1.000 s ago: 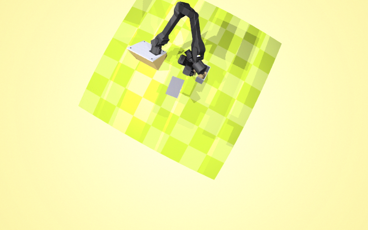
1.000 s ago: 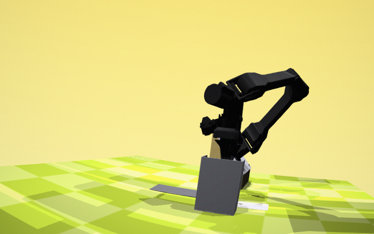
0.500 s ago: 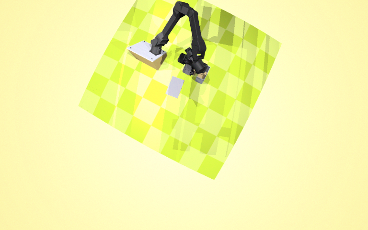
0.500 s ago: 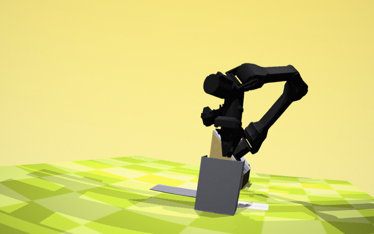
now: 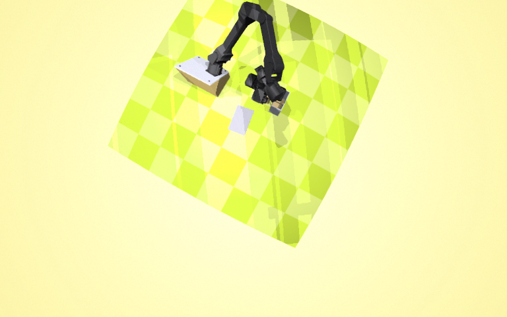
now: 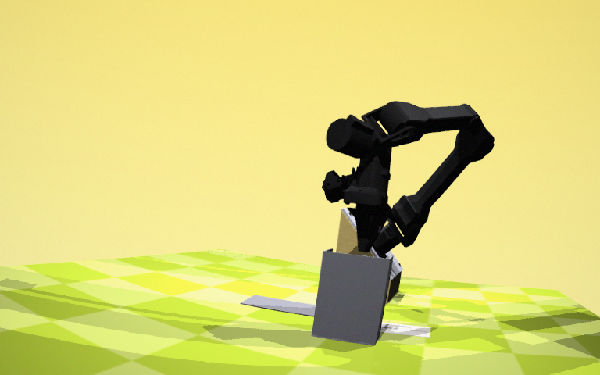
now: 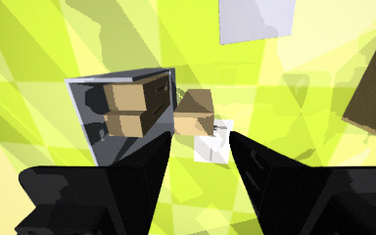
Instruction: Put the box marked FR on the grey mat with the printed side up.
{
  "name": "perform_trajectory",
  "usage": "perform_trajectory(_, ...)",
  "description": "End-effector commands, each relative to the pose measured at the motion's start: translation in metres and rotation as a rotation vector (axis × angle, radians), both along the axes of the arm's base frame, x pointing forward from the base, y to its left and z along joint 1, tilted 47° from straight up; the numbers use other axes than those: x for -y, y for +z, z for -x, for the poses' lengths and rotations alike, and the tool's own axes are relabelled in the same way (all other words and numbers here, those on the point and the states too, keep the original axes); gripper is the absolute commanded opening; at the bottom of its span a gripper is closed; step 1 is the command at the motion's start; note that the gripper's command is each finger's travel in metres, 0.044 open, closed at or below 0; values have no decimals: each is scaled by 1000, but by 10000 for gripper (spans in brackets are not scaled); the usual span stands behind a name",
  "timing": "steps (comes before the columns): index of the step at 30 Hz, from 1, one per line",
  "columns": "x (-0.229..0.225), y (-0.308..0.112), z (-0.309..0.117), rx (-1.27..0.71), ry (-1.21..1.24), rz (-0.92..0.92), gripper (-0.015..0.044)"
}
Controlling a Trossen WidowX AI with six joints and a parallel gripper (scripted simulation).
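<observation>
We hold the arm [image 5: 270,41] [image 6: 447,118] above the bin [image 5: 274,111] [image 6: 349,296] [image 7: 113,79]. The grey mat [image 5: 239,121] [image 6: 278,304] [image 7: 257,20] lies apart from it. Two boxes [image 7: 126,97] stand inside; a third box [image 7: 194,123] is just outside. We cannot identify FR. Our fingers [image 6: 365,243] are partly open, gripping nothing.

Checkered surface [image 5: 228,166] [image 6: 132,336] [image 7: 206,64]: grey mat [image 5: 241,119] [image 6: 278,304] [image 7: 257,20], bin [image 5: 274,111] [image 6: 351,296] [image 7: 113,79], apparently a box [image 7: 193,123]

Wrist view: two tan boxes [image 5: 277,103] [image 7: 126,97] stand in the grey bin [image 5: 274,111] [image 6: 351,296] [image 7: 117,79], left; third box [image 7: 194,123] outside, centre; grey mat [image 5: 241,120] [image 6: 278,304] [image 7: 256,20] flat, upper right.
</observation>
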State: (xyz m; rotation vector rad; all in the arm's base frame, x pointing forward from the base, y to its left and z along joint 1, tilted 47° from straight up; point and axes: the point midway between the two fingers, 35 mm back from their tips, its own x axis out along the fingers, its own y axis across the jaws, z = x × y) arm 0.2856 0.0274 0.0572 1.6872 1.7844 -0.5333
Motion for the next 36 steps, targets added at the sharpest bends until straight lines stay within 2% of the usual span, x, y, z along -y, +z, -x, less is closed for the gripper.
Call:
perform_trajectory(1,0,0,0,-2,-2,0,236)
perform_trajectory(23,3,7,-11,-62,81,21,236)
perform_trajectory(36,-9,-5,-10,-62,81,21,236)
